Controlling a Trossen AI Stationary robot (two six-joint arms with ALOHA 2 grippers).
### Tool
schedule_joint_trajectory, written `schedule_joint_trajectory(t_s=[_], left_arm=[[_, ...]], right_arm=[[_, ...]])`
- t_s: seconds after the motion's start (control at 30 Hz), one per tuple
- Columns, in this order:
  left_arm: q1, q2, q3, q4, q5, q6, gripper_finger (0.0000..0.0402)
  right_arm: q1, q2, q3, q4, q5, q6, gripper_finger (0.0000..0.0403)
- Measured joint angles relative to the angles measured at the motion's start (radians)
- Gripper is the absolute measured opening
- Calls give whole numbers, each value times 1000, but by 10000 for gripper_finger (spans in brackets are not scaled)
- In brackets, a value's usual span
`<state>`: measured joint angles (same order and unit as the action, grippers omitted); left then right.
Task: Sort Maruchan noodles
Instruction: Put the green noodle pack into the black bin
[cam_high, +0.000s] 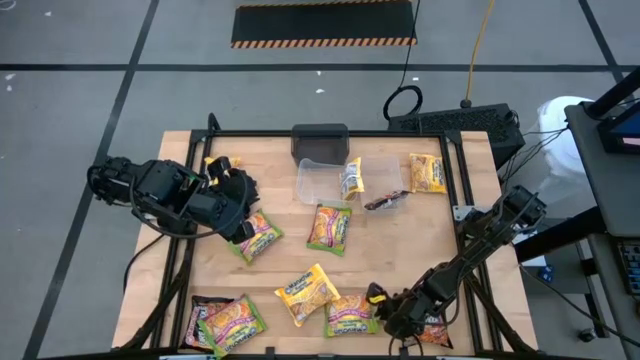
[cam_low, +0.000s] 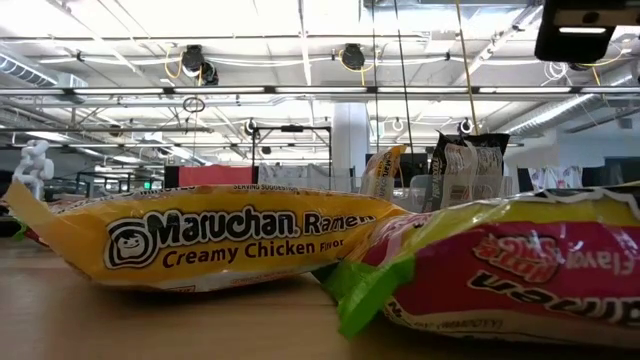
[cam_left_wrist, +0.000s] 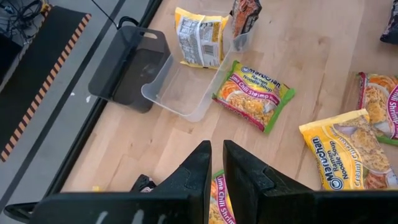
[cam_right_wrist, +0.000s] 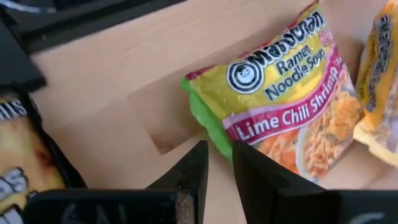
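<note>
Noodle packets were scattered over the wooden bench (cam_high: 420, 250). Two sat in or at the clear tubs near the far edge: a yellow one (cam_high: 352, 178) stood upright between the tubs, a dark one (cam_high: 384, 201) leaned in the right tub (cam_high: 385, 175). The left tub (cam_high: 318, 180) had nothing lying in its bottom in the left wrist view. Another yellow packet (cam_high: 427, 173) lay flat just right of the tubs.

Mid-bench: a lime chili shrimp packet (cam_high: 329, 226) lay flat just in front of the tubs. A second green-edged packet (cam_high: 257, 236) lay left of it, right under the left end effector (cam_high: 240, 210).

Near edge: a creamy chicken packet (cam_high: 307, 293) sat beside a lime chili shrimp packet (cam_high: 350, 316), with more packets (cam_high: 228, 323) piled at the near left corner.

Left end effector's fingers (cam_left_wrist: 198, 169) stood slightly apart, a narrow gap, gripping nothing, poised above the packet below.

Right end effector (cam_high: 395, 312) was low at the near right, next to the lime chili shrimp packet. Its fingers (cam_right_wrist: 194, 167) were also a narrow gap apart, holding nothing, tips just short of that packet's green edge.

Dark grey box (cam_high: 320, 141) sat at the far edge behind the tubs.
</note>
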<state>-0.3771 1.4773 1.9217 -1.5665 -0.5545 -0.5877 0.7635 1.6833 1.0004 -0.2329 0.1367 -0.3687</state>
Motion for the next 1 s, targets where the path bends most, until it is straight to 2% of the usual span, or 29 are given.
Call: schedule_joint_trajectory(t_s=[0.13,1.0], left_arm=[[-1,0,0,0,0,-1,49],[-51,0,0,0,-1,-36,49]], right_arm=[[5,1,0,-2,51,-63,70],[11,13,0,39,46,-78,70]])
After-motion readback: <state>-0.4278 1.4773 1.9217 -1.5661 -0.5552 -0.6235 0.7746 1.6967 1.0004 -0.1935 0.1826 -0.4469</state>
